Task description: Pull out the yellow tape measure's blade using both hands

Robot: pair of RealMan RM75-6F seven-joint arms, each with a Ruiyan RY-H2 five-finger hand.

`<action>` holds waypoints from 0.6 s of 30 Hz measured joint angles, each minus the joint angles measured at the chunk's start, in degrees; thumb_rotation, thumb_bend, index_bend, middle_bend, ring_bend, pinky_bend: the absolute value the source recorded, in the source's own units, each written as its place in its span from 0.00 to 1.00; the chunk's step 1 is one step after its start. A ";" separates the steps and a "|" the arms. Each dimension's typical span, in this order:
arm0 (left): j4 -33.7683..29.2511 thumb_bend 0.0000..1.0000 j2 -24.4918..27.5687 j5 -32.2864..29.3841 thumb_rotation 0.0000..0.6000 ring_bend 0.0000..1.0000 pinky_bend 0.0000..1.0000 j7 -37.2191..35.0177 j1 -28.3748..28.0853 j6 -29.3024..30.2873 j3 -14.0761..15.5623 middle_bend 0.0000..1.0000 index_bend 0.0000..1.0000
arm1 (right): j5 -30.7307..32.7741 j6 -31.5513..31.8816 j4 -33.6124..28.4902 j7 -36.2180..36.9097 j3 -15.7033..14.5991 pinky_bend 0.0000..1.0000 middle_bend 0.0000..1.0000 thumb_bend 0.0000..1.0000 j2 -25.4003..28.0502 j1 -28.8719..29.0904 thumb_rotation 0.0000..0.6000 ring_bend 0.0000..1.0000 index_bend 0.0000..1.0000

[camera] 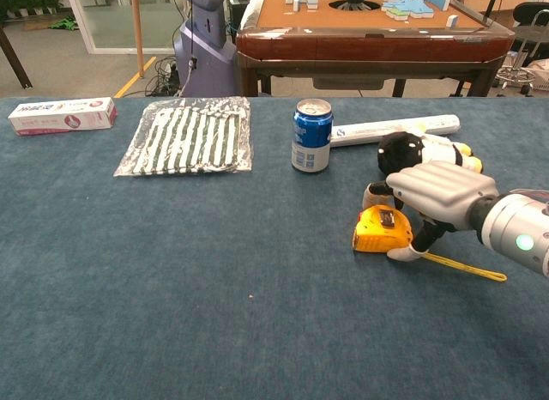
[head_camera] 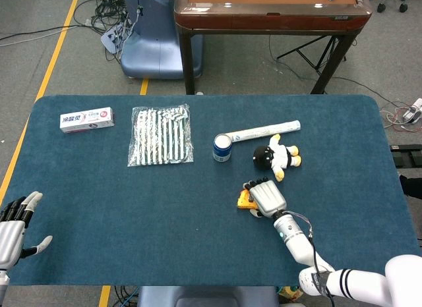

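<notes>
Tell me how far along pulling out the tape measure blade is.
Early stage. Done: no blade is yet seen drawn out of the yellow tape measure. In hand: the right hand is arched over the case, fingers around it; a firm grip is not clear. Left: the left hand sits open at the table's near left edge and must come over to pull.

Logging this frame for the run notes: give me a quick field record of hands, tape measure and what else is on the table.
right hand: over the yellow tape measure, fingers curled round its case; firm grip not confirmed
left hand: at the table's near left edge, fingers spread, holding nothing
blade: not seen drawn out; a thin yellow strap trails on the blue table
other items: blue can, plush toy, white tube, toothpaste box, striped packet
</notes>
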 measured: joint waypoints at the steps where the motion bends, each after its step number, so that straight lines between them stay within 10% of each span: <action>1: -0.02 0.19 0.02 -0.05 1.00 0.07 0.06 0.02 -0.01 -0.05 0.00 0.09 0.07 | -0.32 -0.10 0.32 0.46 -0.02 0.28 0.40 0.47 -0.09 0.02 1.00 0.33 0.34; 18: -0.93 0.19 2.24 -0.11 1.00 0.08 0.06 -0.21 -3.38 -4.41 -1.07 0.09 0.08 | -5.00 0.30 -1.71 7.13 1.74 0.28 0.57 0.57 1.97 0.27 1.00 0.52 0.55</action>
